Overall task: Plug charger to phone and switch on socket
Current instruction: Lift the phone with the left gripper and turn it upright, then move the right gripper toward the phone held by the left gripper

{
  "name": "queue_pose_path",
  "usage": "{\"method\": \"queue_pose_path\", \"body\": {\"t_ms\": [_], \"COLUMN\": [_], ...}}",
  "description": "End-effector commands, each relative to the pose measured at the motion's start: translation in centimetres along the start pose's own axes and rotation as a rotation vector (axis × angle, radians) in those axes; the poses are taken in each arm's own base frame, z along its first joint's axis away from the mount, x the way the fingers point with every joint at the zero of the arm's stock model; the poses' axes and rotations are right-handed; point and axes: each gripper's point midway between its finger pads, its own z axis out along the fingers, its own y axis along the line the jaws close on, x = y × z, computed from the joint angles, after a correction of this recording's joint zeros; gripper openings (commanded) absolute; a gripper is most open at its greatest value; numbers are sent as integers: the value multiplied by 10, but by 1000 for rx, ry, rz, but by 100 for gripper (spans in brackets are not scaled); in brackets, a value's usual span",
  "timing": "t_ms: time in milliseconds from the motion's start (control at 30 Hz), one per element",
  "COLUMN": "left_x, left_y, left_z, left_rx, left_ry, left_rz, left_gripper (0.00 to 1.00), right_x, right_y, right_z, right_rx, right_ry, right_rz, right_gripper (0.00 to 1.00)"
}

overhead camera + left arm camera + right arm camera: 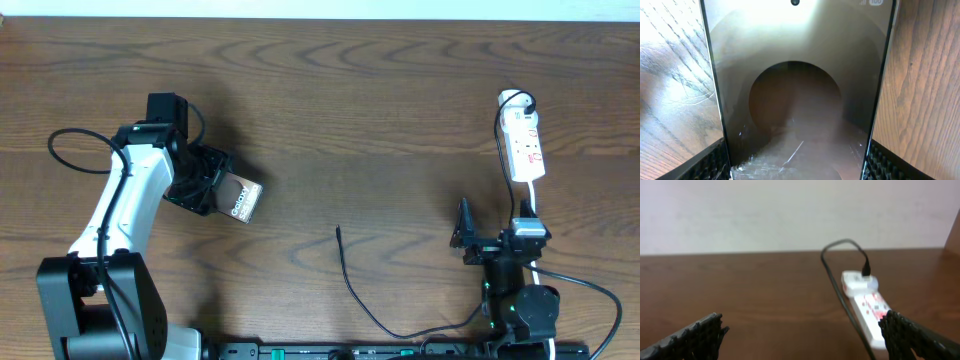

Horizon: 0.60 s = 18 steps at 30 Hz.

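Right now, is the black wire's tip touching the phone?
Apart. The overhead view shows a stretch of table between the wire's tip and the phone.

Left of the socket [524, 148], bare table [380, 110] gave open passage. Below the socket, its white cord [533, 197] and, farther left, the charger [346, 275] crossed the way.

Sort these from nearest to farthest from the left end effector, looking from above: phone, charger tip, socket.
1. Phone, held in the left end effector itself.
2. Charger tip, in the middle, lower down.
3. Socket, far over on the right.
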Motion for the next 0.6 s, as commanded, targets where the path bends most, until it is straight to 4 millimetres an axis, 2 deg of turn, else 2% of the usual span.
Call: {"method": "queue_pose_path", "body": {"t_ms": [0, 167, 300, 433, 567], "left_x": [7, 11, 11, 11, 10], "left_y": [-2, -4, -6, -6, -7], "left_z": [-4, -4, -4, -4, -4], "left_rx": [27, 39, 46, 45, 50], "left_ry": [31, 53, 52, 53, 50], "left_rz": [6, -8, -18, -42, -57], "left_gripper": [8, 7, 7, 8, 8], "right_x": [-9, -27, -37, -63, -87], "right_y": [17, 54, 58, 60, 72], "right_z": [-1, -10, -12, -9, 3], "right_rx": [-104, -325, -340, -325, -362], "right_ry": [-35, -61, -8, 85, 265], "right_rz": [43, 177, 244, 202, 196], "right_gripper": [99, 99, 99, 99, 99]}}
